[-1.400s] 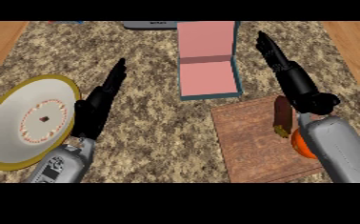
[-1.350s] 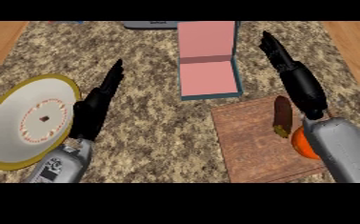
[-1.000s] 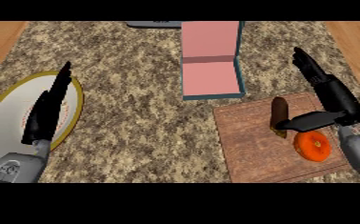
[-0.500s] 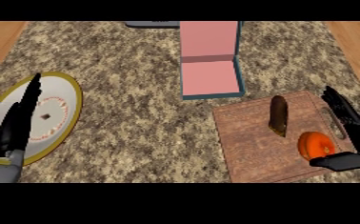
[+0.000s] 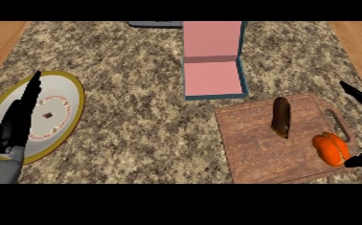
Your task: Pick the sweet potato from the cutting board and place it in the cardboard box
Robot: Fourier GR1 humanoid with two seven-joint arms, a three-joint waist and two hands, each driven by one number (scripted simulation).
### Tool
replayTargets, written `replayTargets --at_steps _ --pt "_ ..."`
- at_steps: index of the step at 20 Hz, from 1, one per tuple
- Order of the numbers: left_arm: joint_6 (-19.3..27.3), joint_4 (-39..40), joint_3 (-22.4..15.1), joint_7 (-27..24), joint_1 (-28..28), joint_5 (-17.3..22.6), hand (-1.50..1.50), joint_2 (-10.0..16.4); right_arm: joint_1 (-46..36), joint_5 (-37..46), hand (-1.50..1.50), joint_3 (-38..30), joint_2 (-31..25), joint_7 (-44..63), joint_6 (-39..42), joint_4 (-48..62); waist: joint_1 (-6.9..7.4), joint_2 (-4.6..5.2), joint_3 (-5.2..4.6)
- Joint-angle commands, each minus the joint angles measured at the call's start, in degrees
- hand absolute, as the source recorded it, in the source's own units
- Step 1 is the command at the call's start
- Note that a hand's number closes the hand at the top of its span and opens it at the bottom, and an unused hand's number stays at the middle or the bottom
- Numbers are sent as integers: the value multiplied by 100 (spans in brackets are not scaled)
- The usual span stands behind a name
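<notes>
A: Lying on the cutting board (image 5: 254, 145) at the lower right of the frame, is that dark brown piece the sweet potato (image 5: 281, 117)?

B: Yes. It lies lengthwise, pointing toward the top of the frame, on the board's upper middle part. No hand touches it.

A: And the orange round item (image 5: 331, 148)?

B: It sits on the same board, lower and further right than the sweet potato, next to the board's handle and apart from the potato.

A: Where is the cardboard box (image 5: 210, 78)?

B: Top centre of the frame, on the speckled desk (image 5: 141, 99), just above the board's upper left corner. It stands open with a pink inside and a teal edge, its flap folded up toward the top of the frame. Nothing lies in it.

A: What does the right hand (image 5: 349, 88) show?

B: Only two black tips at the right edge: one finger above the board's upper right corner, and another tip low down beside the orange item. They are well apart and hold nothing, so the hand is spread.

A: And the left hand (image 5: 19, 119)?

B: At the left edge, fingers straight and pointing up the frame, over the yellow-rimmed plate (image 5: 62, 99). It grips nothing.
</notes>
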Motion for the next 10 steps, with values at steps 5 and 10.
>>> replayTargets --at_steps 5,10 --pt "-44 -18 -1 5 35 -126 0 -61 -1077 1201 -150 904 -298 1508 724 -265 91 1 4" --pt "-399 216 394 -327 105 82 0 60 -1299 1518 -150 1104 200 2084 1213 -348 -4 -7 6"
